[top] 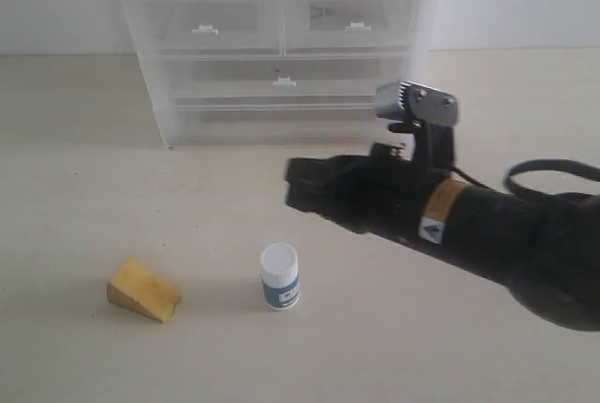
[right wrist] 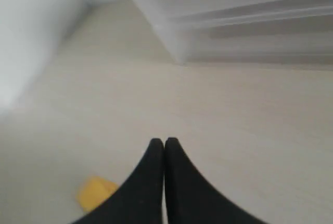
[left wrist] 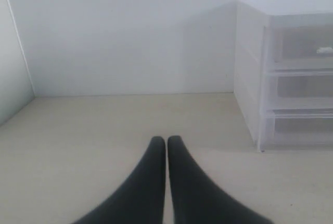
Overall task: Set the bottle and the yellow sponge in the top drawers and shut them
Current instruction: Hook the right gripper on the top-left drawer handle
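The bottle (top: 279, 276), white-capped with a teal label, stands upright on the table near the front. To its left lies the yellow sponge (top: 142, 290), also seen in the right wrist view as a yellow sponge (right wrist: 94, 193) beside the fingers. Both top drawers (top: 208, 26) (top: 352, 21) look pushed in. My right gripper (top: 292, 182) hovers shut and empty above the table, up and right of the bottle; its fingertips (right wrist: 164, 142) meet. My left gripper (left wrist: 166, 139) is shut with nothing in it, and does not show in the exterior view.
The white drawer unit (top: 278, 52) stands at the back against a white wall, with two full-width drawers below the top pair. In the left wrist view the drawer unit (left wrist: 283, 73) is off to one side. The right arm (top: 506, 234) stretches in from the right.
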Available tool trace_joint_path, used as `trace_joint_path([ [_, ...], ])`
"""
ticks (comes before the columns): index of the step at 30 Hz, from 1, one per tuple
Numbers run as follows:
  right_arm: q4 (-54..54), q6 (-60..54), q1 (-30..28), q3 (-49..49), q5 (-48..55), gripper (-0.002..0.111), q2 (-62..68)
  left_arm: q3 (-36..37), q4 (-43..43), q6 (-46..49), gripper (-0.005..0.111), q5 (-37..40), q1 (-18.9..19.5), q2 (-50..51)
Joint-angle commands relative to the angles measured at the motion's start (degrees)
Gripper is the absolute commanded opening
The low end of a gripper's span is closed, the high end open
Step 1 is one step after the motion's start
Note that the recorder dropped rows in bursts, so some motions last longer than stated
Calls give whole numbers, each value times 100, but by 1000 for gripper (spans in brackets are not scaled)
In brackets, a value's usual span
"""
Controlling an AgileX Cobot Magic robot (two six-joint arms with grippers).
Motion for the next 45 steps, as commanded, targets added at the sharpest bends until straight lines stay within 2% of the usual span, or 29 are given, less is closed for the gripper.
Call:
trace_joint_path([
  [1,-583,2086,22,-928,-1949,0,1175,-3,-23,-7,4,0,17,-18],
  [5,-210,3061,22,-2018,-1949,3,1892,-3,-23,-7,4,0,17,-18],
  [7,-179,3460,22,-2487,-1835,13,2066,-3,-23,-7,4,0,17,-18],
  [11,11,4309,22,-3335,-823,41,2278,-3,-23,-7,4,0,17,-18],
  [14,222,4613,22,-3828,-357,53,2410,-3,-23,-7,4,0,17,-18],
  [17,458,4613,22,-4219,-63,56,2571,-3,-23,-7,4,0,17,-18],
  [27,1008,4582,22,-4916,-20,53,3148,-3,-23,-7,4,0,17,-18],
  [29,1206,4360,22,-4916,-92,42,3190,-3,-23,-7,4,0,17,-18],
  [33,1411,4067,22,-4916,-167,2,3190,-3,-23,-7,4,0,17,-18],
  [34,1411,4065,22,-4916,-195,0,3190,-3,-23,-7,4,0,17,-18],
  [37,1308,4065,22,-4916,-337,0,3190,-3,-23,-7,4,0,17,-18],
  [39,826,4108,22,-4844,-541,0,3190,-3,-23,-7,4,0,17,-18],
  [41,425,4109,35,-4720,-995,0,3190,-3,-23,-7,4,0,17,-18],
  [43,275,4135,108,-4431,-1869,0,3178,-3,-23,-7,4,0,17,-18],
  [45,199,4234,211,-4041,-1949,0,3115,-3,-23,-7,4,0,17,-18],
])
